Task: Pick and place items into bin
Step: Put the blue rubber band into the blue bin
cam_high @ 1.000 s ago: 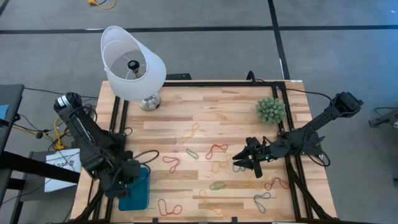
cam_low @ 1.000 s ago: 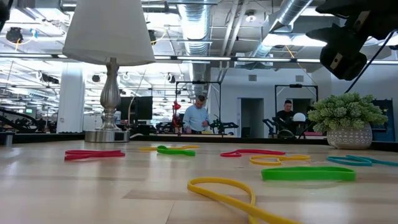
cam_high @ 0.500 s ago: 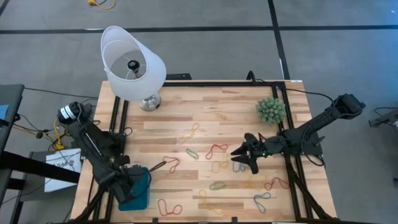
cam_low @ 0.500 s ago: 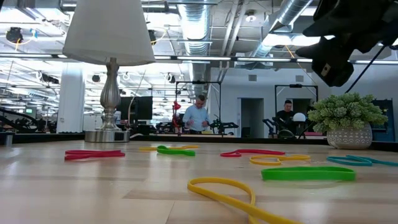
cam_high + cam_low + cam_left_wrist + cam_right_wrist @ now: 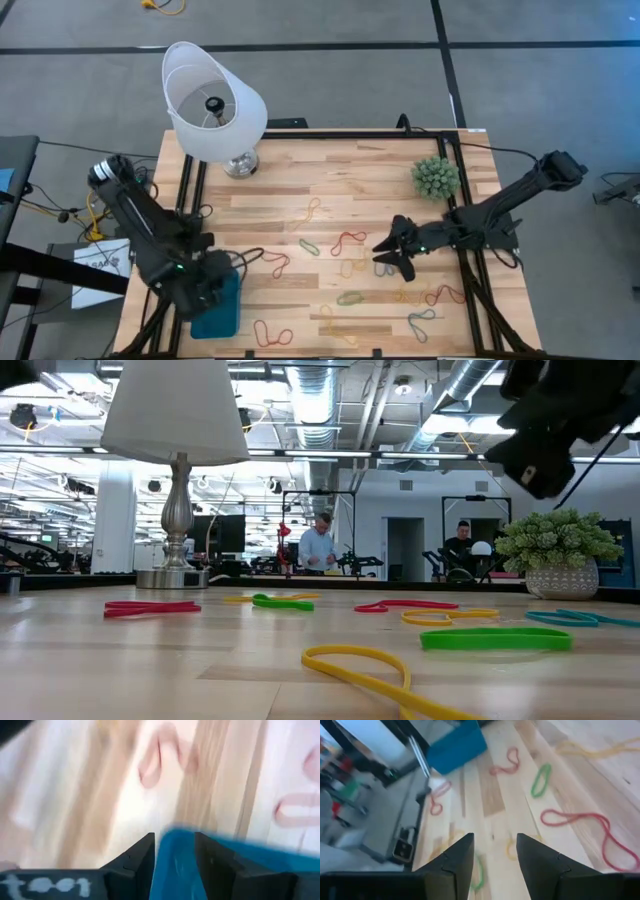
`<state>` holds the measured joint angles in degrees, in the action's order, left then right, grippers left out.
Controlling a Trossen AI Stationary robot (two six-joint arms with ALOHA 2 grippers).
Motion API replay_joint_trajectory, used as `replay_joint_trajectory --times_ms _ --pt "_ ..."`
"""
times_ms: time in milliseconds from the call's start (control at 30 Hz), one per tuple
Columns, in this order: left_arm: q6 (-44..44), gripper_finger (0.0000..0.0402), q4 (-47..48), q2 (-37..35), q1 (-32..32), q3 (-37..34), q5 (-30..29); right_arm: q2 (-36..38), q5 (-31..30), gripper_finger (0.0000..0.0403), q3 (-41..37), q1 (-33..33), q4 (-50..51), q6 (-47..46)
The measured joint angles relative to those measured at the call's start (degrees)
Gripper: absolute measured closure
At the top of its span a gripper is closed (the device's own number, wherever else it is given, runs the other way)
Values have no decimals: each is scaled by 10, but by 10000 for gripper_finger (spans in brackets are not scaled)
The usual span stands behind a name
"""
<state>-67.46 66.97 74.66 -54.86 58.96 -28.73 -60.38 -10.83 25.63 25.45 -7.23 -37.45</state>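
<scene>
Several rubber-band items lie flat on the wooden table: red (image 5: 277,262), green (image 5: 309,245), red (image 5: 348,240), yellow (image 5: 310,210), green (image 5: 350,298), teal (image 5: 422,320). The teal bin (image 5: 218,308) rests flat at the table's near left. My left gripper (image 5: 175,865) hovers open over the bin's far end (image 5: 225,852), nothing between its fingers. My right gripper (image 5: 495,862) hangs open above the bands right of centre, over a yellow band (image 5: 512,847), and touches nothing. In the low view it shows as a dark block (image 5: 545,450) well above the table.
A white lamp (image 5: 215,105) with a silver base (image 5: 241,162) stands at the far left. A spiky green plant (image 5: 436,177) in its pot stands at the far right. Black frame rails (image 5: 470,290) run along the table's left and right edges. More bands lie near the front edge (image 5: 370,670).
My left arm has swung a little toward the near edge over the bin and come partly back, its gripper staying above the bin. My right gripper has turned slightly in place, above the bands. No band on the table has moved.
</scene>
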Motion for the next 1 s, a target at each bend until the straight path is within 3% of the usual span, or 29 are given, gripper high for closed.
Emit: replay_joint_trajectory --times_ms 167,267,433,633,1000 --pt "9 276 9 -73 -26 5 -137 -28 -12 264 152 14 274 -12" --pt "9 276 25 -102 -43 5 -191 -78 -40 264 196 35 375 -41" --pt "19 276 53 -114 -49 5 -236 -192 -60 265 198 61 407 -151" --pt "20 276 61 -109 -49 5 -237 -273 -10 265 198 54 419 -308" --pt "28 276 61 -108 -49 5 -235 -321 19 265 199 36 434 -376"
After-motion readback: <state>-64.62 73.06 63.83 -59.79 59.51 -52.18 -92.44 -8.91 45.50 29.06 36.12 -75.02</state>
